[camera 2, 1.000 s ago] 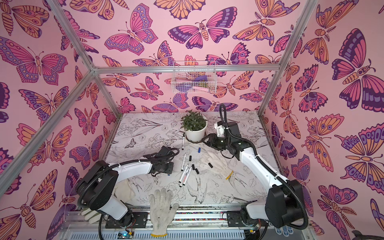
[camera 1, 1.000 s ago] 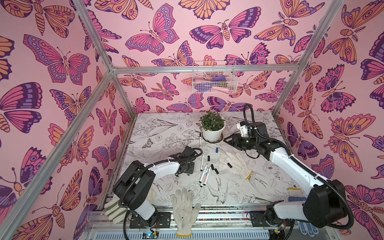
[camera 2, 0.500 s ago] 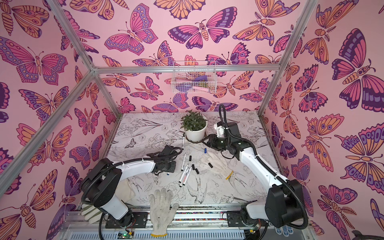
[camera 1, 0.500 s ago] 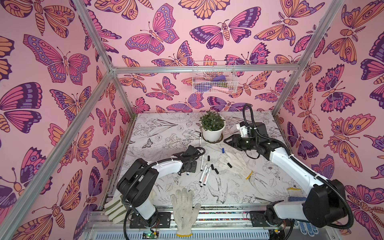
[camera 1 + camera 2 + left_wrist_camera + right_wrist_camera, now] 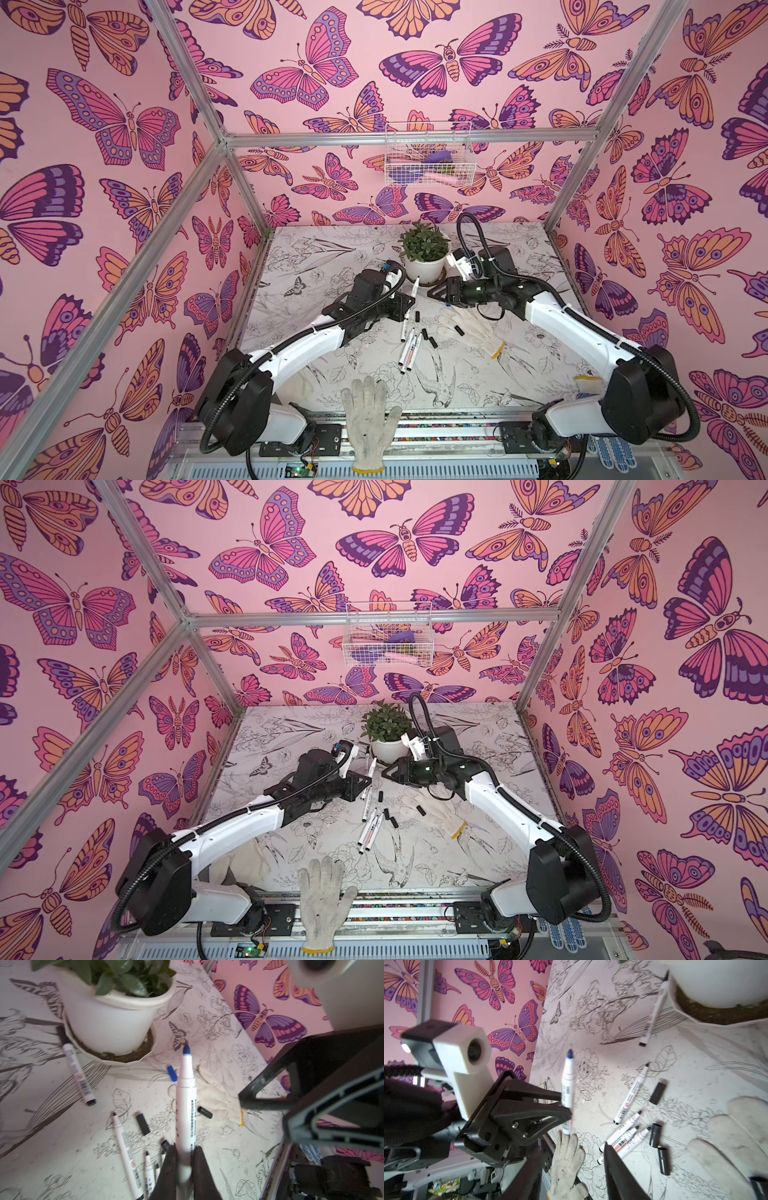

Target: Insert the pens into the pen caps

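The left gripper (image 5: 185, 1148) squeezes the blue pen (image 5: 185, 1093) tight. It holds the pen up beside the plant pot (image 5: 108, 1026), with the tip bare. The right gripper (image 5: 433, 293) hangs near the pot, jaws apart and empty. The blue cap (image 5: 172, 1073) lies near the pot. I think it is best to grab that cap, hold it straight, and line it up with the tip before pushing.
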Available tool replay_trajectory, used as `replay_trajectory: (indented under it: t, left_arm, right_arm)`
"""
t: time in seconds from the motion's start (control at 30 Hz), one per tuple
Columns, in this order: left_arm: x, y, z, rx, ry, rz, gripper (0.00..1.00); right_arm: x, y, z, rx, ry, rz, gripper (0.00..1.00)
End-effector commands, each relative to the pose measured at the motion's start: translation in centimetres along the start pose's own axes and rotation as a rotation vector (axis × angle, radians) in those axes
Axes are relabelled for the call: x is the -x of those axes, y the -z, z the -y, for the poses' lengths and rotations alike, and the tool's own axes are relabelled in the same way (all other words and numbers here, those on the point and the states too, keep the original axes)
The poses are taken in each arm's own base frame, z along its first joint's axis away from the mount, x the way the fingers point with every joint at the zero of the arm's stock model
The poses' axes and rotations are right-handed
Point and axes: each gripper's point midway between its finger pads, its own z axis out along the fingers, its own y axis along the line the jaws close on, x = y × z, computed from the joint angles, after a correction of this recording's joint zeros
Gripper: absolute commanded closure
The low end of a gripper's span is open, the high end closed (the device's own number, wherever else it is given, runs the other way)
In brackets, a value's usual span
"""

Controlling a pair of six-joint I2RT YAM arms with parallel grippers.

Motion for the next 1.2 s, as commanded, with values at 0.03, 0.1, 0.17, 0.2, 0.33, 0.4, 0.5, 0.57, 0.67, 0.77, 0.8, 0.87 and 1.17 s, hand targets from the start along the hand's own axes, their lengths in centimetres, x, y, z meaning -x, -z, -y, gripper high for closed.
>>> replay_trajectory:
  t: [0.03, 0.1, 0.17, 0.2, 0.33, 0.4, 0.5, 0.57, 0.67, 0.77, 0.8, 0.87, 1.17]
  left_arm:
    - [1.2, -0.3, 3.1, -0.175, -0.034, 0.037, 1.00]
    - [1.5, -0.1, 3.8, -0.209, -0.049, 0.054, 1.00]
    - [1.6, 0.0, 4.4, -0.233, -0.059, 0.056, 1.00]
    - [1.7, 0.1, 4.6, -0.238, -0.062, 0.055, 1.00]
    - [1.5, 0.1, 5.0, -0.248, -0.070, 0.053, 1.00]
    - [1.3, 0.1, 5.4, -0.261, -0.077, 0.047, 1.00]
    - [0.8, 0.1, 6.2, -0.289, -0.103, 0.029, 1.00]
    - [0.5, 0.0, 6.5, -0.304, -0.113, 0.019, 1.00]
    - [0.5, 0.0, 6.9, -0.323, -0.122, 0.014, 1.00]
    - [0.6, -0.3, 6.8, -0.316, -0.121, 0.014, 1.00]
    - [0.7, -0.5, 6.8, -0.314, -0.122, 0.014, 1.00]
    - [1.0, -0.8, 6.7, -0.302, -0.124, 0.022, 1.00]
    - [2.5, -1.7, 6.9, -0.299, -0.134, 0.065, 1.00]
  right_arm:
    - [0.8, 0.4, -2.8, 0.064, 0.098, 0.004, 0.50]
    - [0.8, 0.2, -2.3, 0.038, 0.090, 0.000, 0.51]
    - [0.9, 0.2, -1.6, 0.003, 0.087, 0.000, 0.51]
    - [0.9, 0.1, -1.3, -0.017, 0.086, 0.002, 0.52]
    - [1.4, 0.4, -0.2, -0.084, 0.093, 0.037, 0.53]
    - [1.9, 0.5, -0.2, -0.089, 0.095, 0.064, 0.53]
    - [2.5, 0.6, -0.5, -0.075, 0.087, 0.102, 0.55]
    - [2.8, 0.6, -0.7, -0.063, 0.081, 0.117, 0.57]
    - [3.1, 0.5, -0.6, -0.067, 0.067, 0.131, 0.65]
    - [3.0, 0.3, -0.7, -0.052, 0.048, 0.123, 0.75]
    - [3.0, 0.3, -0.7, -0.052, 0.042, 0.121, 0.77]
    - [3.0, 0.3, -0.9, -0.044, 0.043, 0.121, 0.84]
    - [2.7, 0.2, -1.4, -0.008, 0.026, 0.100, 0.67]
